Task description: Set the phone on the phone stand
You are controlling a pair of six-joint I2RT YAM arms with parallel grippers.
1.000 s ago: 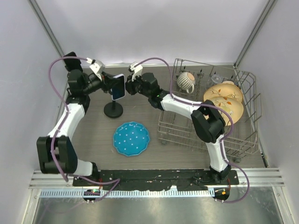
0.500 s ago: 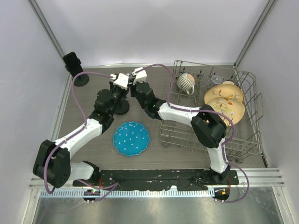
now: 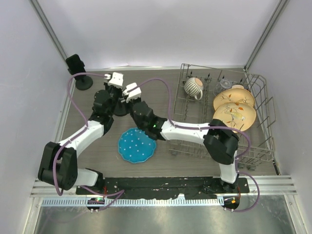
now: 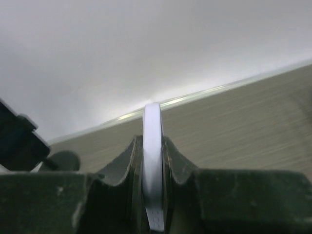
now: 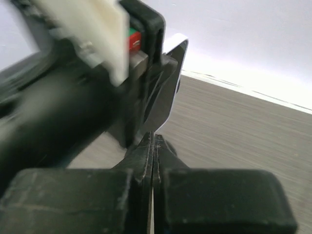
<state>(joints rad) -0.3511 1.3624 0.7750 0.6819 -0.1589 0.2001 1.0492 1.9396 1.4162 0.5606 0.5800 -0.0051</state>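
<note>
Pale walls (image 3: 156, 29), wood-grain table (image 3: 105, 163) (back-edge glare).

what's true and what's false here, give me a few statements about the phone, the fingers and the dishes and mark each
1. The left fingers are shut on the thin edge of the phone. True.
2. The right fingers grip the phone as well. False: they are shut on each other with nothing between them.
3. The blue plate stands in the dish rack. False: it lies flat on the table, left of the rack.
4. A striped mug sits in the dish rack. True.
5. The phone rests on a stand, released. False: the left fingers hold it.
</note>
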